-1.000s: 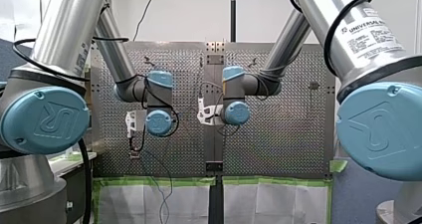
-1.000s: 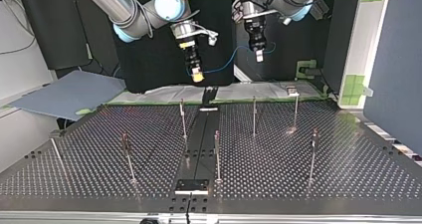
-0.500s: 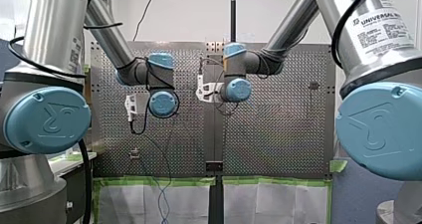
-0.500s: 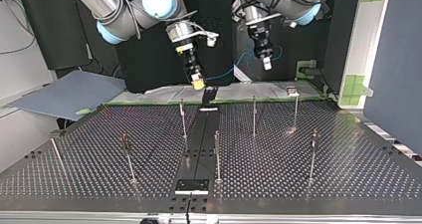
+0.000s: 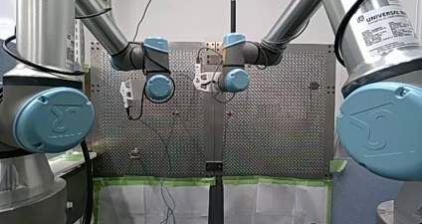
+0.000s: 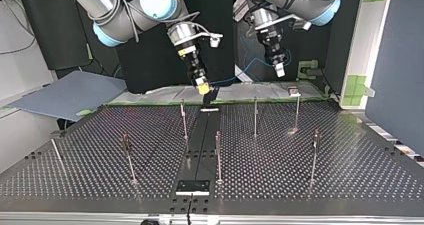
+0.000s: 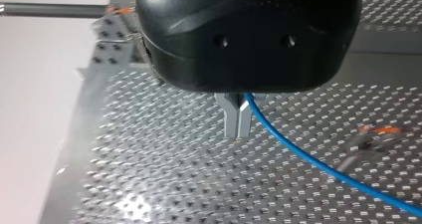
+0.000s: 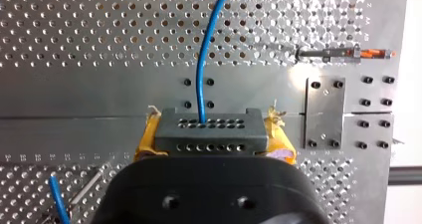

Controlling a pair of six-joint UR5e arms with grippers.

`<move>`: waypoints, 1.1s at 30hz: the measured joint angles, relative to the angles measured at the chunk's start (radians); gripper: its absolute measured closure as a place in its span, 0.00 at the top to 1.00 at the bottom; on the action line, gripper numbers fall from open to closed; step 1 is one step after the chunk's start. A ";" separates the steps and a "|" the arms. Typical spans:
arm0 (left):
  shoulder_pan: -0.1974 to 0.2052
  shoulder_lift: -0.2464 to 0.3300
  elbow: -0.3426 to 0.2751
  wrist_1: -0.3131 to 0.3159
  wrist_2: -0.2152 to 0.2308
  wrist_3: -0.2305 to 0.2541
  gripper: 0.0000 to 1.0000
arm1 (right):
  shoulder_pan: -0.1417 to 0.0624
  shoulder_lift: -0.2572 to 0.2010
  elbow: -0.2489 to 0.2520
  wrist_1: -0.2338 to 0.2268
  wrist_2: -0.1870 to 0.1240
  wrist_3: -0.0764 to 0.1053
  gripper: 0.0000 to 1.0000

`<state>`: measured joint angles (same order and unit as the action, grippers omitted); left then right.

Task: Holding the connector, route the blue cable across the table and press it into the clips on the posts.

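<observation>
In the right wrist view my right gripper (image 8: 208, 143) is shut on a dark grey connector (image 8: 206, 127), with its yellow pads (image 8: 145, 140) on either side. The blue cable (image 8: 205, 59) leaves the connector's face and runs ahead over the perforated table. My left gripper (image 7: 238, 133) has its metal fingers shut on the blue cable (image 7: 298, 152), which trails off beside it. In the top view my right gripper (image 6: 203, 88) hangs over the table's far edge near the centre rail. My left gripper (image 6: 280, 72) hangs to its right, with the blue cable (image 6: 246, 71) sagging between them.
Several thin posts stand on the table, among them one (image 6: 183, 117) just below my right gripper, one (image 6: 255, 116) below my left gripper and one (image 6: 218, 152) beside the dark centre rail (image 6: 200, 145). A post (image 8: 343, 53) with an orange clip shows in the right wrist view.
Both grippers have come higher and further over the table's far edge in the top view. The left gripper has also shifted right, drawing the cable out between them.
</observation>
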<state>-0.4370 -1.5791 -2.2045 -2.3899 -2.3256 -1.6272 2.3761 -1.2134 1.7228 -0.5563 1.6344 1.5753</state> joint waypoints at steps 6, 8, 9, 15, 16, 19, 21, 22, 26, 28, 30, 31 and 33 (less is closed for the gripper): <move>0.025 0.051 0.038 -0.050 0.001 -0.010 0.00 | 0.004 0.028 -0.040 0.039 -0.022 0.000 0.00; 0.035 0.070 0.045 -0.070 0.002 -0.011 0.00 | 0.006 0.034 -0.056 0.047 -0.026 0.000 0.00; 0.040 0.078 0.048 -0.077 0.002 -0.011 0.00 | 0.006 0.035 -0.064 0.051 -0.027 0.000 0.00; 0.077 0.133 0.060 -0.128 0.022 -0.016 0.00 | 0.014 0.039 -0.114 0.084 -0.034 0.001 0.00; 0.088 0.145 0.061 -0.133 0.032 -0.019 0.00 | 0.015 0.040 -0.122 0.089 -0.034 0.000 0.00; 0.115 0.168 0.065 -0.138 0.059 -0.021 0.00 | 0.022 0.040 -0.147 0.104 -0.036 0.001 0.00; 0.131 0.172 0.071 -0.139 0.074 -0.024 0.00 | 0.029 0.041 -0.164 0.112 -0.039 0.001 0.00; 0.141 0.170 0.077 -0.139 0.084 -0.026 0.00 | 0.031 0.042 -0.172 0.116 -0.040 0.001 0.00; 0.176 0.150 0.097 -0.141 0.119 -0.031 0.00 | 0.043 0.044 -0.205 0.140 -0.044 0.002 0.00; 0.192 0.134 0.105 -0.141 0.138 -0.033 0.00 | 0.047 0.045 -0.219 0.150 -0.045 0.002 0.00; 0.202 0.126 0.110 -0.138 0.154 -0.037 0.00 | 0.051 0.045 -0.236 0.161 -0.045 0.002 0.00; 0.208 0.122 0.113 -0.136 0.163 -0.040 0.00 | 0.052 0.046 -0.244 0.165 -0.045 0.002 0.00; 0.216 0.119 0.118 -0.134 0.176 -0.043 0.00 | 0.054 0.046 -0.262 0.172 -0.045 0.002 0.00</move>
<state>-0.2211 -1.4599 -2.0866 -2.5242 -2.1500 -1.6697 2.4297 -1.1670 1.4609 -0.3845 1.5892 1.5772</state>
